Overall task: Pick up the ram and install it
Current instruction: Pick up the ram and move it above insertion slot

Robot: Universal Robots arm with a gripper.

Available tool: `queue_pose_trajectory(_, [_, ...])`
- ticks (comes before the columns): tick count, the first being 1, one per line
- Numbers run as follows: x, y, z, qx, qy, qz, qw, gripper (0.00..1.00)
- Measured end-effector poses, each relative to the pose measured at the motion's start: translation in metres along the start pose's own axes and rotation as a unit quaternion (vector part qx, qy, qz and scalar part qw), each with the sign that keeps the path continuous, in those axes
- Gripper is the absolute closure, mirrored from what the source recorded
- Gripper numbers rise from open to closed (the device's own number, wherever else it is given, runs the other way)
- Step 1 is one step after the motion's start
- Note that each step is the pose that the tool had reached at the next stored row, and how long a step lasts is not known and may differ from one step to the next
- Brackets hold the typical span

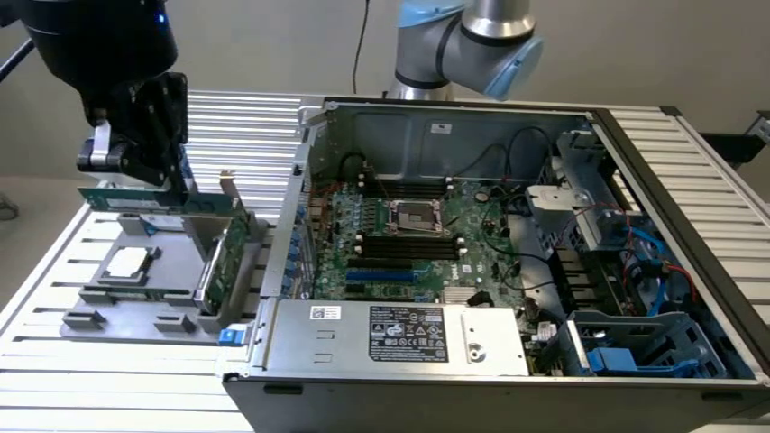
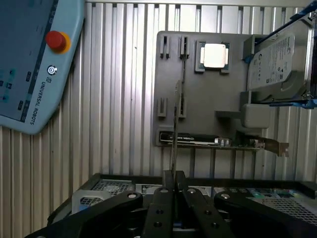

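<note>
**Gripper (image 1: 135, 177) clamped on the ram (image 1: 151, 200)**

I'm pinched tight on it, with the stick hanging over the grey parts tray (image 1: 175, 262) at the exterior view's left, well apart from the open computer case (image 1: 434, 135). It looks clear of its holder, though edge-on I can't be sure. Key here, I'd say: grip centred, stick level, no twisting. My wrist points straight down.

ram (image 2: 174, 129) end — hidden in tool (image 2: 173, 176), pendant (image 2: 29, 64) cropped
</note>
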State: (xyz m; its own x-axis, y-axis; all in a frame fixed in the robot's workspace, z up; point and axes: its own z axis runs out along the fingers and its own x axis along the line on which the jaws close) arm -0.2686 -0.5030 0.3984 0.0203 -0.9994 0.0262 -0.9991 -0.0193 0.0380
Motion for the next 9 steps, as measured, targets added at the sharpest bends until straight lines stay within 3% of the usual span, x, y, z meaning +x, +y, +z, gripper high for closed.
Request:
queue_pose_trajectory(6, [0.0,-0.0226,-0.0211,-0.0064,-0.0001,0.0,1.0,0.87])
queue_pose_trajectory(9, [0.0,-0.034,-0.0254,-0.0082,0.0004,0.0,1.0,0.87])
